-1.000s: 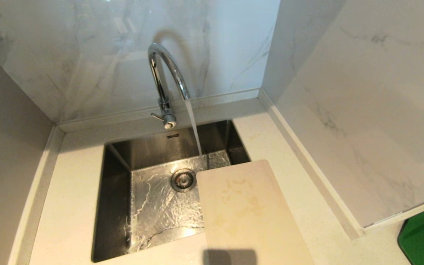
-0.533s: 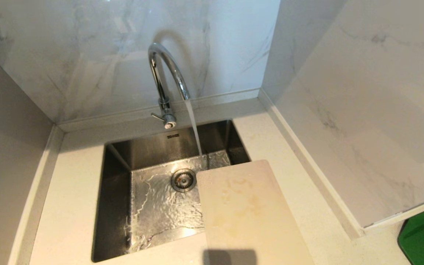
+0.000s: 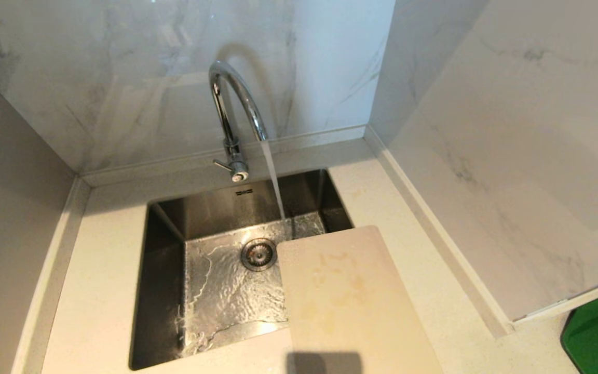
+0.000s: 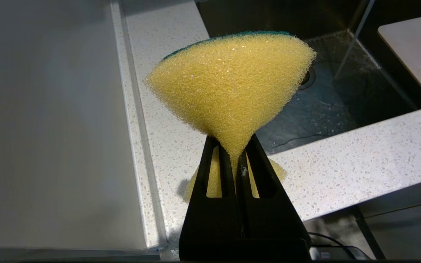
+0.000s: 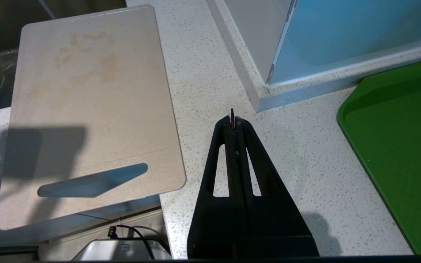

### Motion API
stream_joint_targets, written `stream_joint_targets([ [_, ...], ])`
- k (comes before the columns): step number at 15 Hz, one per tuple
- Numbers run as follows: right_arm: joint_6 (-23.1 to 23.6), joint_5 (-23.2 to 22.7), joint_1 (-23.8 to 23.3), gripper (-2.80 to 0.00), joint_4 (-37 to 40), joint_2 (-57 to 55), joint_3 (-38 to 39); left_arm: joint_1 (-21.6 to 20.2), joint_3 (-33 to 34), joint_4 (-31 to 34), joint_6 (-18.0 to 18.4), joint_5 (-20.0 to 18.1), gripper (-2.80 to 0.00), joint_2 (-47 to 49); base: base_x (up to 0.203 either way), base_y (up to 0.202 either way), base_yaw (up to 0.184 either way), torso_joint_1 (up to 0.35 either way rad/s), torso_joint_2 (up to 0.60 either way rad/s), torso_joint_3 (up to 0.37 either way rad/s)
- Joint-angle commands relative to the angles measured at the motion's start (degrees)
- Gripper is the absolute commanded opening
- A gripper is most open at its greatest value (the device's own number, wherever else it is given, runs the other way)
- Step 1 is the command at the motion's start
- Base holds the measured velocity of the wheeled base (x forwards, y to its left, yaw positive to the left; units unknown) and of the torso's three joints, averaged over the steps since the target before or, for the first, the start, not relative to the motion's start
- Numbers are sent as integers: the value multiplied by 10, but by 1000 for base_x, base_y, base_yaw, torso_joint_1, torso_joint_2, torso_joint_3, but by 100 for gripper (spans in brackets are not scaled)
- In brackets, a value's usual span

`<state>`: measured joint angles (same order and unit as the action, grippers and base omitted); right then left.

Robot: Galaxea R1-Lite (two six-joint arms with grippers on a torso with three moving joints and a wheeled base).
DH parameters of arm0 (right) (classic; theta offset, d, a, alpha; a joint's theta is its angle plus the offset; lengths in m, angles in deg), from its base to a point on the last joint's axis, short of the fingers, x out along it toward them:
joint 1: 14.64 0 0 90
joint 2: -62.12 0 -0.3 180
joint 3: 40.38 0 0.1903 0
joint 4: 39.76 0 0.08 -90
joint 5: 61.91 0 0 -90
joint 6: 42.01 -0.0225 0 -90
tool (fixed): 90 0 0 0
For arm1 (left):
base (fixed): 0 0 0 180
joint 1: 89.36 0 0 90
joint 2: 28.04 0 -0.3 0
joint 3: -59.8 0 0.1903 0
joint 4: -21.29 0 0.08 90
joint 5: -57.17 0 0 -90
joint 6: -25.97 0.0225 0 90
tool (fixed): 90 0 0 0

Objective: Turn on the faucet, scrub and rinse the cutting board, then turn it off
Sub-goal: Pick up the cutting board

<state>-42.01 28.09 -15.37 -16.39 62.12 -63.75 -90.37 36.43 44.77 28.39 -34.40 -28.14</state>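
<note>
The chrome faucet [image 3: 231, 114] stands behind the steel sink [image 3: 166, 270], and a stream of water runs from its spout into the basin. The cream cutting board [image 3: 345, 301] lies flat across the sink's right front corner and the counter; yellowish stains mark it, and its slot handle [image 5: 93, 180] hangs past the counter edge. My left gripper [image 4: 234, 146] is shut on a yellow sponge [image 4: 232, 87] with a green back, held above the counter left of the sink. My right gripper [image 5: 232, 118] is shut and empty, well above the counter right of the board. Neither arm shows in the head view.
A green tray [image 5: 404, 146] lies on the counter at the right. Marble walls close the back and right, and a grey wall [image 4: 49, 120] closes the left. A raised ledge corner [image 5: 265, 91] juts out beyond my right gripper. Cables hang under the counter's front edge.
</note>
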Motion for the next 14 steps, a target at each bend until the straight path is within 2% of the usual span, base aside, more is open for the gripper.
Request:
stream_joint_targets([
  [1,0,0,0,-280,0,0,0,0,2,0,0,0,-280,-2,0,0,0,0,0,0],
  [14,0,0,0,-280,1,0,1,0,2,0,0,0,-280,-2,0,0,0,0,0,0],
])
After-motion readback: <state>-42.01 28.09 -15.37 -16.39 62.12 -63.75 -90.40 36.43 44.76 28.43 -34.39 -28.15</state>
